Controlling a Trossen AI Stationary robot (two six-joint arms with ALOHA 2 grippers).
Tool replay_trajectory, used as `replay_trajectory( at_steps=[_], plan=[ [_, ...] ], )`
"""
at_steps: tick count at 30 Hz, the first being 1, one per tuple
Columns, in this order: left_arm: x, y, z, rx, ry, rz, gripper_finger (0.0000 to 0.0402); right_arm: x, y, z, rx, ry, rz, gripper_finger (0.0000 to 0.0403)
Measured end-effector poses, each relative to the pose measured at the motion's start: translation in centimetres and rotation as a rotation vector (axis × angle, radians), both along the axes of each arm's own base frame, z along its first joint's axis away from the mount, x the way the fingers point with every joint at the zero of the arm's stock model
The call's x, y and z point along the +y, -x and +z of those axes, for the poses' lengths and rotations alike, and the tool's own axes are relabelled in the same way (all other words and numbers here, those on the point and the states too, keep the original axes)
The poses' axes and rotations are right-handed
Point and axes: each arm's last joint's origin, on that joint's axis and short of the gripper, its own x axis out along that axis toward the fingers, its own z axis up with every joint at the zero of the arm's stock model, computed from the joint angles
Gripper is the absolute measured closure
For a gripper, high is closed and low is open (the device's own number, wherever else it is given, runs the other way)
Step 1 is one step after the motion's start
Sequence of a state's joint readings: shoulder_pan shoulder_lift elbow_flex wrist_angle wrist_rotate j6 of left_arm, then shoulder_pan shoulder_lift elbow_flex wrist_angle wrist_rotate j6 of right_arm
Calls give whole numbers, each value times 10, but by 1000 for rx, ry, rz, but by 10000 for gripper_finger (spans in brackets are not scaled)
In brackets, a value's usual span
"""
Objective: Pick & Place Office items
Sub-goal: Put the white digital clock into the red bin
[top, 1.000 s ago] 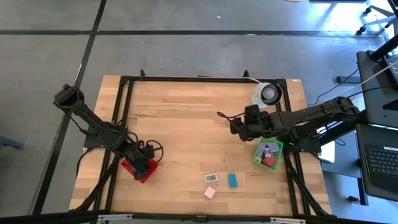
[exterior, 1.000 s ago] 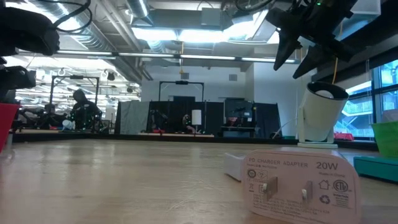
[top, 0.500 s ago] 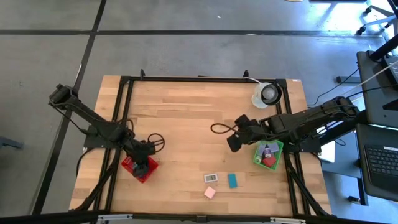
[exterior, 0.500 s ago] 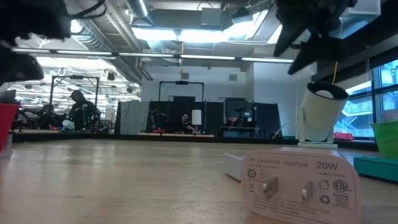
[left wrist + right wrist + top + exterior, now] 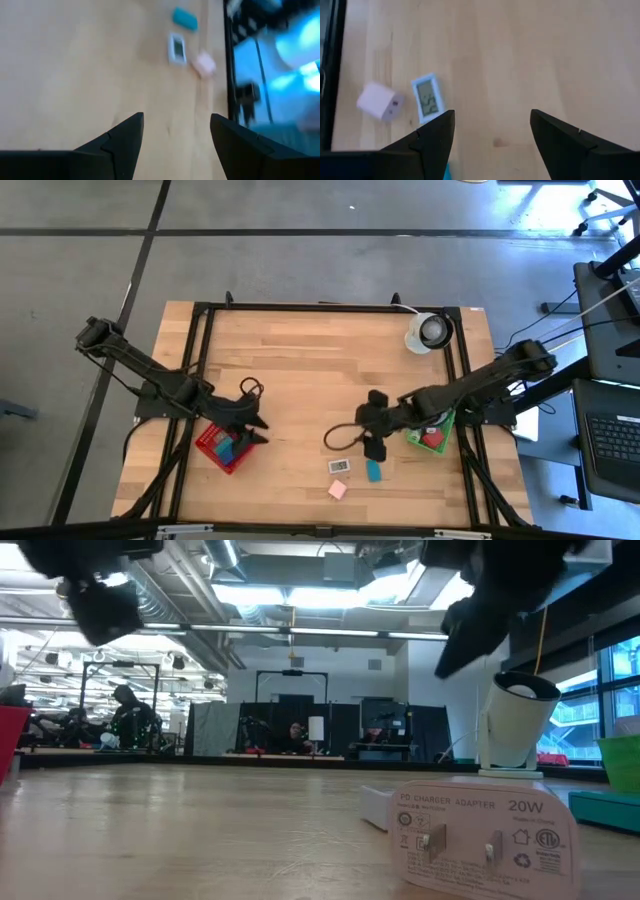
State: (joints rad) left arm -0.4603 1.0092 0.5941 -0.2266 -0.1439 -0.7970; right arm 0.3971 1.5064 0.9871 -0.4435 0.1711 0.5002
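Three office items lie loose on the wood near the table's front edge: a white one with a small screen (image 5: 339, 466), a teal one (image 5: 373, 470) and a pink charger block (image 5: 337, 489). My right gripper (image 5: 368, 430) hovers open just behind them, tilted down; in its wrist view the white item (image 5: 427, 98) and the pink block (image 5: 379, 101) lie ahead. Another teal item (image 5: 224, 447) lies in the red basket (image 5: 212, 442). My left gripper (image 5: 256, 428) hangs open over that basket's right side, with nothing between its fingers (image 5: 175, 145).
A green basket (image 5: 417, 438) holding several items stands at the right, behind my right arm. A white round object with a dark centre (image 5: 430, 331) sits at the far right corner. Black frame rails run along the table's edges.
My left gripper has risen out of the red basket, tipped up and swung toward the table's middle. My right gripper has gone from beside the green basket toward the near edge and left, sinking and rolling, and now hangs over the loose items.
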Motion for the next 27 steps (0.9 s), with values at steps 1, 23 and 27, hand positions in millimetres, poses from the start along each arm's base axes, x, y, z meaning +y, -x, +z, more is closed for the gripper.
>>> replay_trajectory(
  at_steps=[1, 23, 27],
  plan=[
    [1, -1, 1, -28, -23, 34, 176, 3, -3, -5, 9, 6, 29, 140],
    [9, -15, 33, -431, -117, 492, 176, 57, -25, -60, -68, 69, 376, 140],
    [8, -15, 35, -448, -103, 495, 176, 62, -29, -69, -92, 81, 407, 140]
  ],
)
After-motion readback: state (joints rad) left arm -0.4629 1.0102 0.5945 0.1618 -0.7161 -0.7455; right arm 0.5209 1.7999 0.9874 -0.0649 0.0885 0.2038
